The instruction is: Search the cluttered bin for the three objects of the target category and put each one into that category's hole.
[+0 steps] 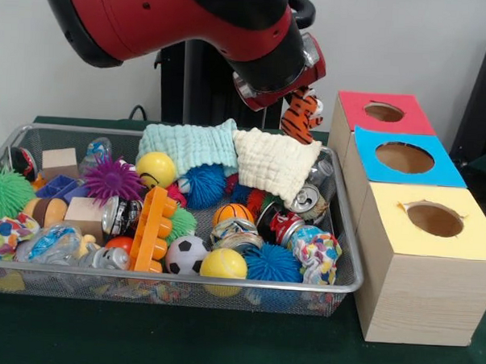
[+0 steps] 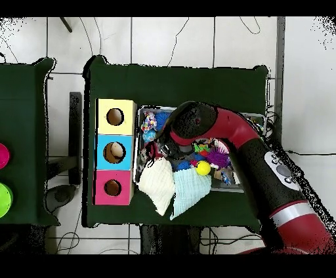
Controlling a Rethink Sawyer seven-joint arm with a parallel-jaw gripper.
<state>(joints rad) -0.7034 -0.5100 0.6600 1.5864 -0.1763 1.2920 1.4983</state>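
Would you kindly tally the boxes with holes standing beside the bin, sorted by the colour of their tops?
Red-topped box: 1
Blue-topped box: 1
Yellow-topped box: 1
Total: 3

3 holed boxes [image 1: 418,230], 2 cloths [image 1: 228,153], 1 mesh bin [image 1: 337,234], 1 toy tiger [image 1: 301,114].

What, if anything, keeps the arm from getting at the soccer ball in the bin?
Probably nothing in the bin: the soccer ball lies uncovered on top, near the front rim. But a tiger toy hangs under the arm, so it likely must drop that first.
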